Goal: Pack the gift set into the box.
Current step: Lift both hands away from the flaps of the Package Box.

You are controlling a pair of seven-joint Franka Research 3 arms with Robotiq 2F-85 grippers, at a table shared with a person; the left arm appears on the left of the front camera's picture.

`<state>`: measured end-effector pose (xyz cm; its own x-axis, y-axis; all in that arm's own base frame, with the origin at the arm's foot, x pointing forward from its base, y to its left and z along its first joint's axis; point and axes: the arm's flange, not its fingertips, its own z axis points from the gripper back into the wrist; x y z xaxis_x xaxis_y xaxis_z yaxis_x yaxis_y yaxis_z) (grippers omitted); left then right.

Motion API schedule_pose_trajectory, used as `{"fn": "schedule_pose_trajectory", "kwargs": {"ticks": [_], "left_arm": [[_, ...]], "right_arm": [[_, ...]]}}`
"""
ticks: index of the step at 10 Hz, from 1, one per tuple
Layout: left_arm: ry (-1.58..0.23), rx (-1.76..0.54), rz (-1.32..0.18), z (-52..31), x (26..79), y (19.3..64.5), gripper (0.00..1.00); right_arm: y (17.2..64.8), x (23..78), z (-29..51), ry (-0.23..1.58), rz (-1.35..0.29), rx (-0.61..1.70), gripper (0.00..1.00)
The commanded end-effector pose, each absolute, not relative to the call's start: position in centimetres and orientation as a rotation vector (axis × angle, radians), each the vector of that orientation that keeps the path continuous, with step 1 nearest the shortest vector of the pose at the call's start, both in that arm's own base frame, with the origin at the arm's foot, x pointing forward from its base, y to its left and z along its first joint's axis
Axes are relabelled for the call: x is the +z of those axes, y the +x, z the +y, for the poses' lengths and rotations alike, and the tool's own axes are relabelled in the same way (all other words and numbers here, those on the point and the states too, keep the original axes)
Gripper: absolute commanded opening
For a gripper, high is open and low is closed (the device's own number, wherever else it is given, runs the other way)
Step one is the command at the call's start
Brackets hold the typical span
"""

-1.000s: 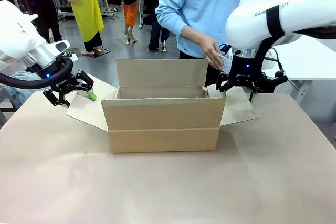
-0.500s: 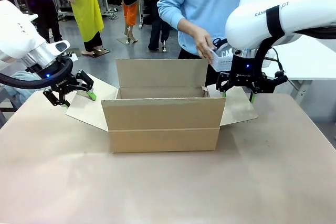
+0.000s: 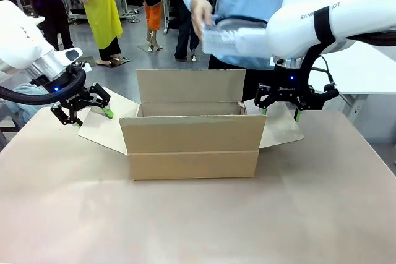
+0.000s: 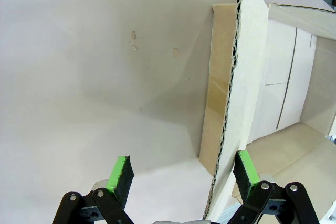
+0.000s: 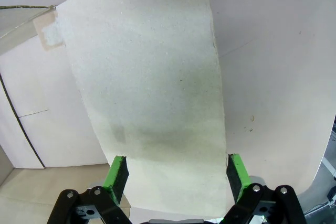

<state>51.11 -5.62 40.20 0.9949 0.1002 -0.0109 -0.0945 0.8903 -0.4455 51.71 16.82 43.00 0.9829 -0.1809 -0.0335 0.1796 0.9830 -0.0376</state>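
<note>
The box (image 3: 192, 146) stands open in the middle of the table, its four flaps spread out. A person at the far side holds the gift set (image 3: 238, 38), a pale plastic basket with things in it, level in the air above the box's back flap; my right arm hides its right end. My left gripper (image 3: 91, 115) is open at the left flap, whose edge (image 4: 231, 103) passes between its green pads (image 4: 122, 174). My right gripper (image 3: 281, 113) is open over the right flap (image 5: 157, 103), which lies across the gap between its pads (image 5: 234, 171).
The tan table (image 3: 198, 221) has bare room in front of the box and on both sides. A white table (image 3: 365, 69) stands at the back right. Other people stand farther off in the room behind.
The person has lifted the gift set from low beside my right arm up and to the left, over the box's back flap. Neither arm has moved.
</note>
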Motion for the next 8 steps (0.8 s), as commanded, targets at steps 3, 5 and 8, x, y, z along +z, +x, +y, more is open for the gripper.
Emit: {"fn": "schedule_pose_trajectory", "kwargs": {"ticks": [3,5,8], "left_arm": [[-0.445,0.108,-0.01,-5.55,40.35,51.0,1.0],[-0.445,0.108,-0.01,-5.55,40.35,51.0,1.0],[-0.445,0.108,-0.01,-5.55,40.35,51.0,1.0]], "right_arm": [[51.74,43.13,16.98,-0.058,0.027,-0.202,1.0],[51.74,43.13,16.98,-0.058,0.027,-0.202,1.0],[51.74,43.13,16.98,-0.058,0.027,-0.202,1.0]]}}
